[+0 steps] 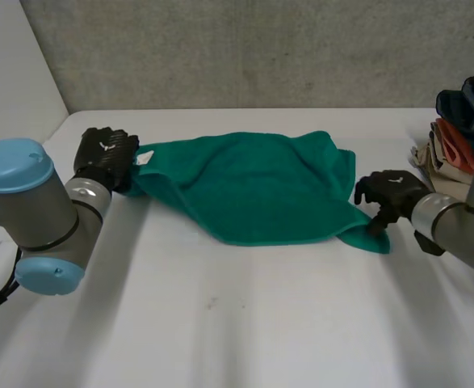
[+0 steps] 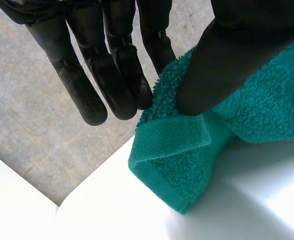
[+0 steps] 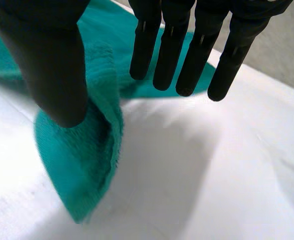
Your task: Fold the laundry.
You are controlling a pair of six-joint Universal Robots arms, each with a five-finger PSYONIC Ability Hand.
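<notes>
- Left hand (image 2: 111, 75): straight fingers and thumb pinching one corner of the green towel (image 2: 177, 160); hemmed tip folded over beneath them
- Right hand (image 3: 182, 45): fingers straight, held apart from the thumb; thumb tip resting against a raised fold at the opposite corner
- Towel: thick looped terry, rumpled, spread across the white surface (image 1: 220, 323) between the hands
- Folded cloths (image 1: 459, 129) stacked beyond the right hand
</notes>
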